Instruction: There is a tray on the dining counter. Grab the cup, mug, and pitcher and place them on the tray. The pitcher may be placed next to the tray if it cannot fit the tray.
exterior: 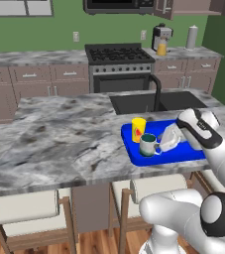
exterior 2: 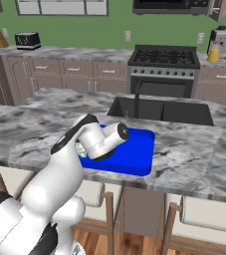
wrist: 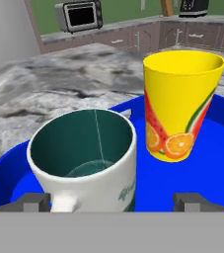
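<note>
Bright blue rectangular tray (exterior: pixel 134 149) with raised rim lying on the long grey-white marbled stone bench (exterior: pixel 59 144), near its front edge, just before the dark sink (exterior: pixel 134 103). Small yellow handleless tumbler with fruit print (exterior: pixel 138 129) upright on the tray's far-left part; small white mug with dark teal inside and loop handle (exterior: pixel 148 145) upright just in front of it, near but apart. White arm's two-finger gripper (wrist: pixel 111 200) low over the tray, right behind the mug; in the hand view, dark finger tips (wrist: pixel 32 201) standing wide apart on either side of the mug's handle end, touching nothing, so jaws open and empty. Cup and mug steps judged done; release of the mug apparently just complete. Pitcher step outstanding: conical clear glass carafe with orange-yellow contents (exterior: pixel 161 48) well away on the back worktop right of the stove (exterior: pixel 118 54), beside the coffee machine (exterior: pixel 161 34). Next move calls for lifting clear without clipping the mug handle, then driving the base round to the back worktop. Free tray space right of the mug looks likely enough for the carafe, though uncertain.
</note>
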